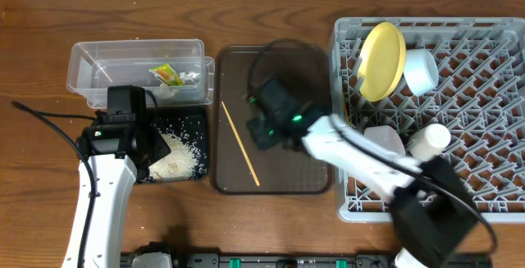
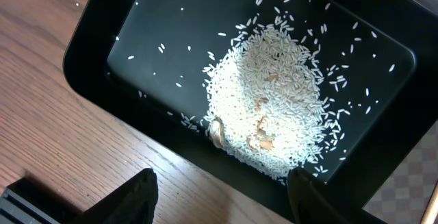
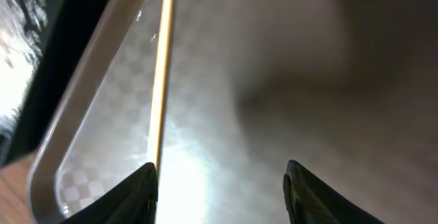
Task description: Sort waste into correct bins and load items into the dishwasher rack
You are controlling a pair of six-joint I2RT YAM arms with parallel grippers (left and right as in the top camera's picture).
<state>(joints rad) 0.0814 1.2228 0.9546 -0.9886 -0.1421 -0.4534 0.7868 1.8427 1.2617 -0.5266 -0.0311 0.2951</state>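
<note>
The clear tub (image 1: 98, 70) holds the crumpled snack wrapper (image 1: 166, 74). The black tray (image 1: 204, 137) in front of it holds a pile of white rice (image 1: 174, 155), also shown in the left wrist view (image 2: 267, 107). My left gripper (image 1: 125, 141) is open and empty at that tray's near left edge (image 2: 219, 198). One wooden chopstick (image 1: 239, 143) lies on the brown serving tray (image 1: 283, 174). My right gripper (image 1: 266, 125) is open just above it, its left finger beside the chopstick (image 3: 163, 66). The grey rack (image 1: 484, 96) holds the yellow plate (image 1: 382, 61), a white bowl (image 1: 421, 71), a pale bowl (image 1: 385, 140) and a pale cup (image 1: 430, 141).
The second chopstick is partly in view in the rack's left side. My right arm reaches from the front right across the rack's near left corner. The black tray's rim (image 2: 89, 66) sits on bare wooden table (image 1: 33, 161). A cable trails at the far left.
</note>
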